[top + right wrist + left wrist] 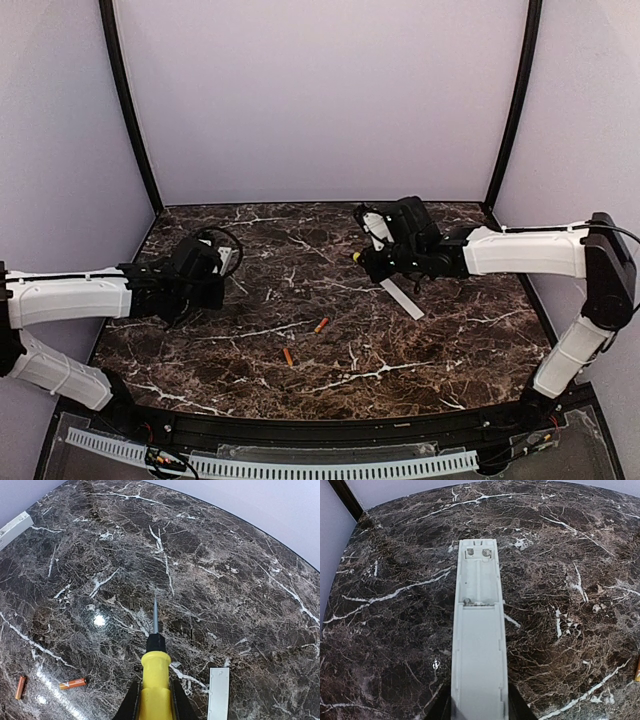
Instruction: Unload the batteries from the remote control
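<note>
- The left gripper (479, 711) is closed narrow on the near end of the remote control (479, 645), with the jaws pressed against its two long edges.
- In the left wrist view the remote's long axis runs from 6 to 12 o'clock, back face up. The open recess (479, 577) at the far end shows its metal contacts.
- The right gripper (155, 705) clamps the yellow handle of a screwdriver (155, 667), whose shaft points to 12 o'clock over the marble table (240, 570).
- In the top view the upper battery (321, 325) lies loose on the table at 6 o'clock from the middle, its axis running 1 to 7.
- The lower battery (288, 356) lies near it at 7 o'clock, not touching it, its axis running 11 to 5.
- A flat white strip (402, 298) lies at 5 o'clock from the right gripper.
</note>
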